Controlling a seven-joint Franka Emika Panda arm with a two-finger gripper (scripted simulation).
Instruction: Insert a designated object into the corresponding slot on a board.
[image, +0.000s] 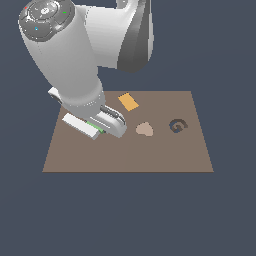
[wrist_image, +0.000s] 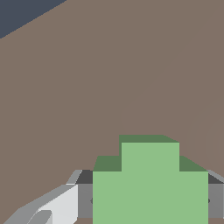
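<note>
My gripper hangs low over the part of the brown board at the exterior view's left. It is shut on the light-green cross, which fills the space between the grey finger pads in the wrist view. From the exterior view only a thin green sliver of the cross shows under the hand. The cross-shaped slot is hidden; the arm covers that part of the board. Bare board surface lies beyond the cross in the wrist view.
An orange square piece lies near the board's far edge. A tan rounded shape and a dark G-shaped cutout sit toward the exterior view's right. The arm's bulky links loom over the board's far left corner.
</note>
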